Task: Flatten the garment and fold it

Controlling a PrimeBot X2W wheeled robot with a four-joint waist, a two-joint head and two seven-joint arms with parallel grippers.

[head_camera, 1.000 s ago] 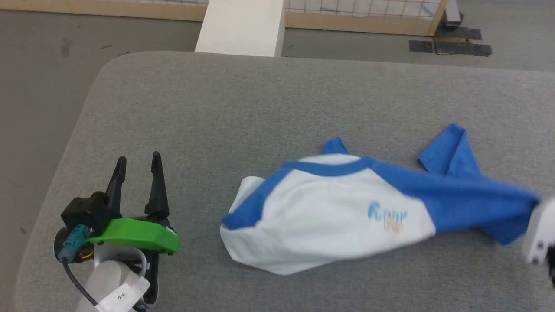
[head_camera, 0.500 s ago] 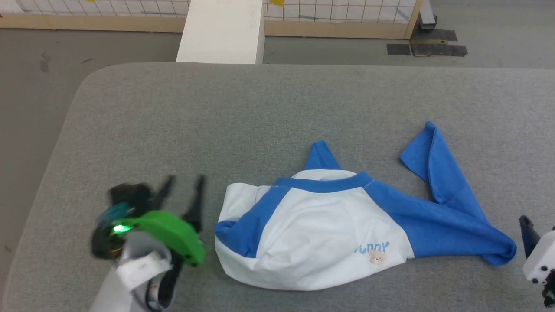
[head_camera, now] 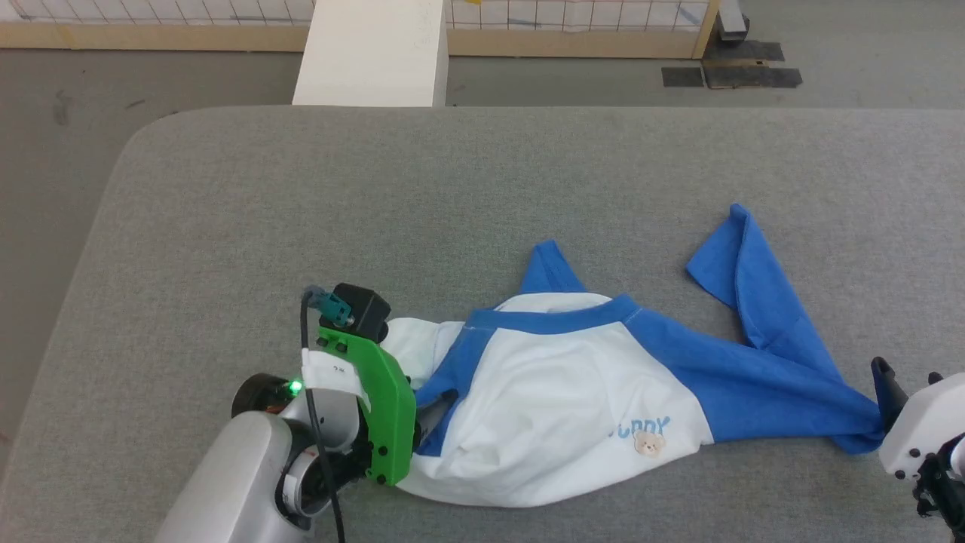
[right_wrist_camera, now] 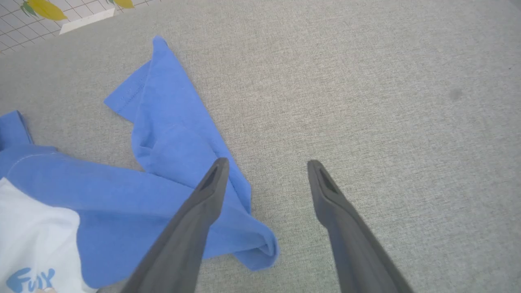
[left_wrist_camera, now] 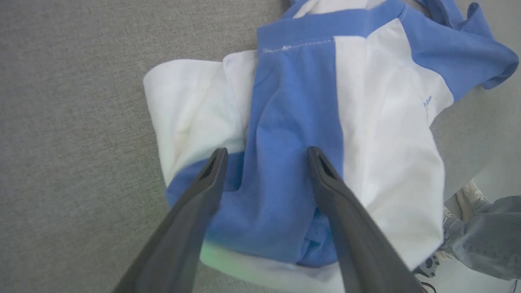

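The garment [head_camera: 558, 407], white with blue sleeves and neckband, lies crumpled on the grey table [head_camera: 317, 196]. Its small chest print [head_camera: 641, 436] faces up. My left gripper [left_wrist_camera: 266, 154] is open right over the garment's left end, one finger on each side of a blue sleeve fold [left_wrist_camera: 285, 134]. In the head view a dark finger shows past its green mount [head_camera: 377, 400]. My right gripper [right_wrist_camera: 267, 163] is open and empty just off the other sleeve's end [right_wrist_camera: 252, 240]. Its dark finger [head_camera: 883, 383] stands at that blue tip [head_camera: 852, 430].
The table's rounded left corner [head_camera: 136, 143] and far edge border grey floor. A white block [head_camera: 369, 53] stands beyond the far edge, with a wooden-framed grid fence [head_camera: 573, 38] behind it. A person's jeans leg [left_wrist_camera: 484, 240] and shoe [left_wrist_camera: 468, 195] are beside the table.
My right gripper has opened and let go of the blue sleeve, which now rests on the table. The left arm has swung right to the garment's left end. The camera has shifted.
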